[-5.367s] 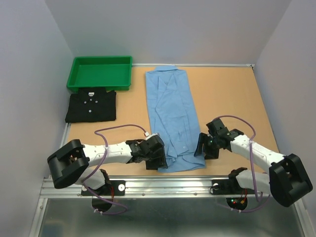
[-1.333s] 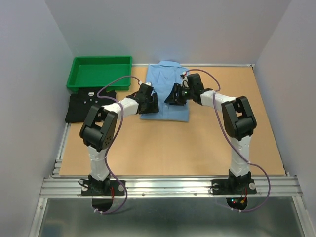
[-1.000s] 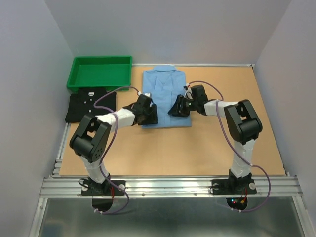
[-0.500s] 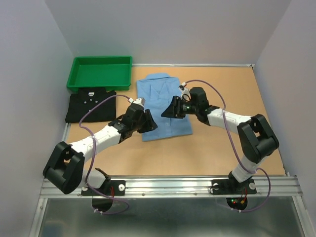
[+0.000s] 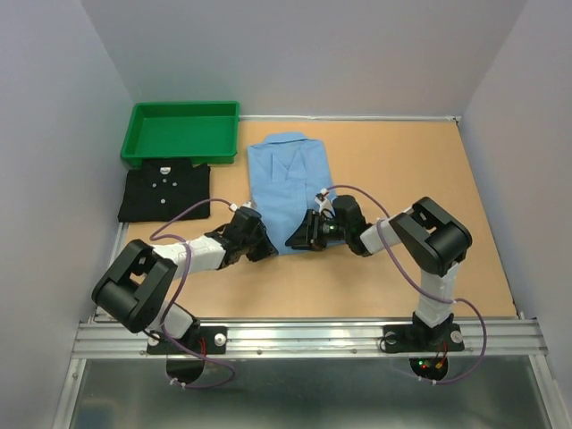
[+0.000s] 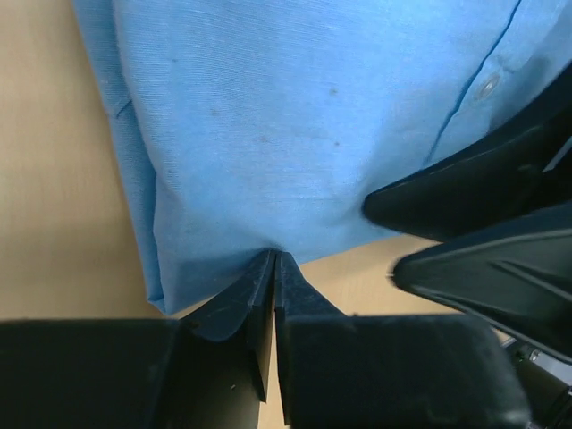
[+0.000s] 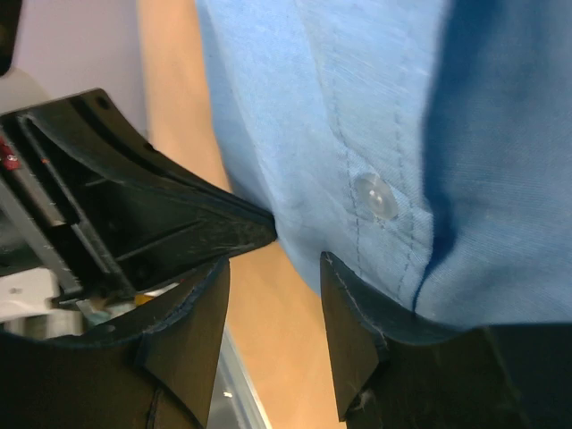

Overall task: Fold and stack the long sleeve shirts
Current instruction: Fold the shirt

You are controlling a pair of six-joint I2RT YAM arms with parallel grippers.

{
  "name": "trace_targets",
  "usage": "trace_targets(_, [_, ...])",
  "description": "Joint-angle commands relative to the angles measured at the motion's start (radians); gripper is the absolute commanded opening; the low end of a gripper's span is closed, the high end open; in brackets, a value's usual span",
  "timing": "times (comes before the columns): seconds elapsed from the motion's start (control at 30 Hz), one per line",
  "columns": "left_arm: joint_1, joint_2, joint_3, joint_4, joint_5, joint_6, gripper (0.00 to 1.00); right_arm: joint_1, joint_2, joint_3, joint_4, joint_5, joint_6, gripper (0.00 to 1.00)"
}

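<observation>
You had the light blue collared cloth shirt (image 5: 286, 174) folded just right of the green plastic tray (image 5: 183, 106); the black buttoned cloth shirt (image 5: 165, 192) lay folded against its near wall; your left gripper (image 6: 273, 259) pinched the blue hem, your right gripper (image 7: 273, 299) gaped alongside; stacking was left.

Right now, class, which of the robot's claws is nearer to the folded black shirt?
Left. The left claw sits at the light blue shirt's near left corner, right of the black shirt; the right claw is farther right along that same near edge.
</observation>
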Motion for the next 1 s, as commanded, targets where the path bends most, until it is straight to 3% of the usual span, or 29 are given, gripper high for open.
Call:
trace_targets(0.0, [0.001,0.021,-0.055,-0.03,-0.02,-0.039,0.14,0.015,0.04,-0.066,0.146,0.037,0.017,0.51])
trace_targets(0.17, [0.021,0.034,-0.081,-0.052,-0.019,-0.05,0.13,-0.012,0.071,-0.129,0.15,0.043,0.008,0.51])
trace_targets(0.43, [0.055,0.001,-0.11,-0.061,-0.014,-0.035,0.13,-0.155,-0.081,-0.16,0.146,-0.019,0.018,0.52])
trace_targets(0.63, [0.058,0.001,-0.115,-0.058,-0.011,-0.024,0.13,-0.255,-0.027,-0.194,0.144,-0.055,-0.015,0.52])
trace_targets(0.83, [0.059,-0.016,-0.134,-0.058,-0.022,-0.021,0.13,-0.293,0.034,-0.269,0.152,-0.01,-0.051,0.52])
trace_targets(0.97, [0.059,-0.061,-0.122,-0.076,-0.029,-0.009,0.13,-0.298,-0.059,-0.3,0.152,-0.003,-0.055,0.52])
